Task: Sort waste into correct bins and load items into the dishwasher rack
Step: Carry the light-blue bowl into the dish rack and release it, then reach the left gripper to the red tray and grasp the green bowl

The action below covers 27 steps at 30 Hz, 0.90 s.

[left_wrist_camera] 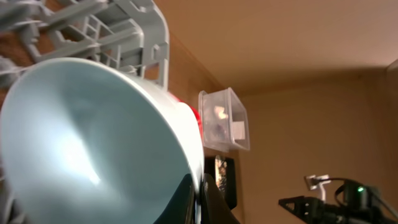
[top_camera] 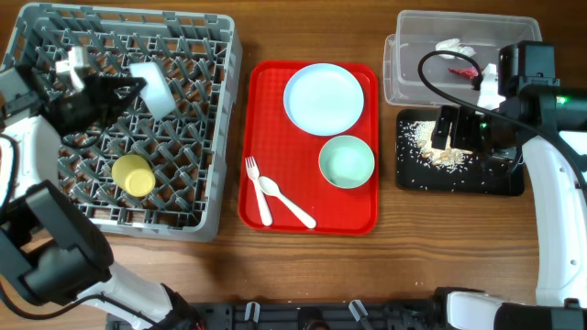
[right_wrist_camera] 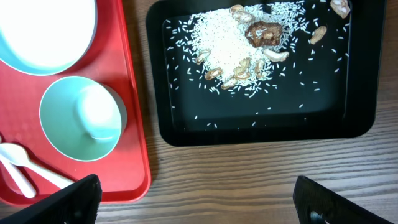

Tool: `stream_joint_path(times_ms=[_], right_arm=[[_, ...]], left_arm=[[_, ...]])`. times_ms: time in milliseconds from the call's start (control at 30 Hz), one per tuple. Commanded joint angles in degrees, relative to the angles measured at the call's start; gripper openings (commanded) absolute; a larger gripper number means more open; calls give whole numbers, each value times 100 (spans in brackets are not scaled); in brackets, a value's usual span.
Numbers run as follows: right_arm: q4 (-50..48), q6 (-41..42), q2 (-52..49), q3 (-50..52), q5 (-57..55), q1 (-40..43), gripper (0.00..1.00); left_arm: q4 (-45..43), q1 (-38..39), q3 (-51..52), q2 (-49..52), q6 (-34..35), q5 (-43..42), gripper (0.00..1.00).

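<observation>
The pale blue-white bowl [top_camera: 151, 87], which we are pinching by its rim in the left gripper [top_camera: 128, 92] over the dishwasher rack [top_camera: 197, 137] at the table's left edge, is, we judge, risking slipping askew between pegs, while the right gripper [top_camera: 456, 128] is hanging splayed.

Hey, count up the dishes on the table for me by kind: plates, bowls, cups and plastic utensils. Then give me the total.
Plate: 1
Bowls: 2, the green bowl on the red tray and the pale bowl over the rack
Yellow cup: 1
White utensils: 2
Total: 6
</observation>
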State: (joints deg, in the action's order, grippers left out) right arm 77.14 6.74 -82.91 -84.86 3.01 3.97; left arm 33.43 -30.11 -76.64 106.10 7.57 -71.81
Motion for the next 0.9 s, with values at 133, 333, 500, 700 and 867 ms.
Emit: stream_joint_path(times_ms=[133, 333, 500, 700, 867], right_arm=[[-20, -76, 114, -107, 94, 17, 100], [-20, -74, 114, -107, 94, 17, 100], [-20, -74, 114, -107, 94, 17, 100], [-13, -74, 114, -107, 94, 17, 100], [-4, -72, 114, -107, 90, 17, 100]], left_arm=[[361, -647, -72, 144, -76, 455, 9], [466, -907, -72, 142, -74, 546, 66], [564, -1091, -74, 9, -70, 546, 94], [590, -1139, -74, -699, 208, 920, 100], [824, -638, -74, -1572, 210, 1698, 100]])
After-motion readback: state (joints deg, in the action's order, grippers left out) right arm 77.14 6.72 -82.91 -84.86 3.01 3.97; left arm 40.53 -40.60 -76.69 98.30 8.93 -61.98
